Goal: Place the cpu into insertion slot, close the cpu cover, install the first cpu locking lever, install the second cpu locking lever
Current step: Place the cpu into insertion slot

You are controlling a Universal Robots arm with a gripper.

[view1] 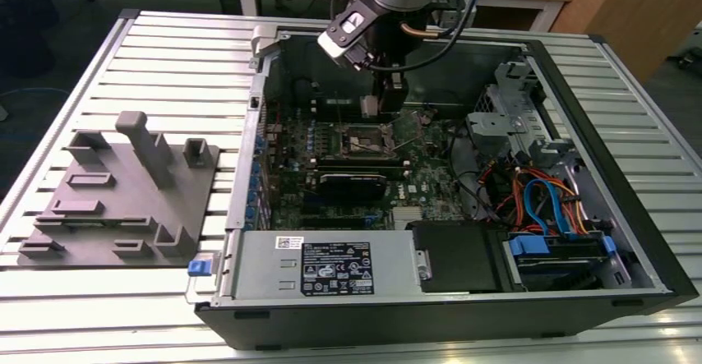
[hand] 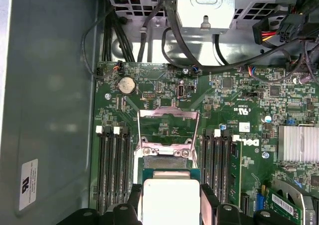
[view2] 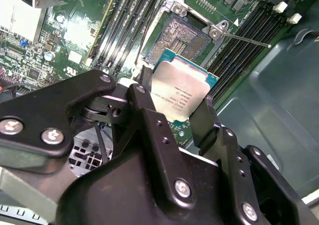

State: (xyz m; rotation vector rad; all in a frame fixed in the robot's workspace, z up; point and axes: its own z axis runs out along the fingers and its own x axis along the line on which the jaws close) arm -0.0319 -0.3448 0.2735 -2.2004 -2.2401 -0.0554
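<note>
Pincer (view2: 175, 101) is pinching the chip (view2: 182, 93) by two opposite edges, w/ the fingers (view2: 207, 116) pressing on its green rim & the metal top facing the wrist cams. In both wrist views the chip is hanging in the air just short of the socket (view2: 185, 40), not touching it.

Beyond the socket, the cover (hand: 168, 114) is lying folded back, so the opening is looking free. A thin lever (view2: 245, 39) is sticking out sideways past one socket corner, prob. clear of the drop path.

To do this step well, I'd say:
- The chip edges are needing to line up square w/ the socket frame before any lowering.
- The drop is best going straight down & flat, no sliding, since the contact field looks delicate.
- The grip is best staying firm until the chip is sitting inside the rim.
- Watch the finger nearest the memory slots, as room there looks tight.

Farther out, the green board (view1: 329, 167) is lying flat inside the open case (view1: 614, 241), which is resting on the slatted table (view1: 164, 43). A grey holder block (view1: 121, 191) is sitting at the exterior view's left, well apart.
</note>
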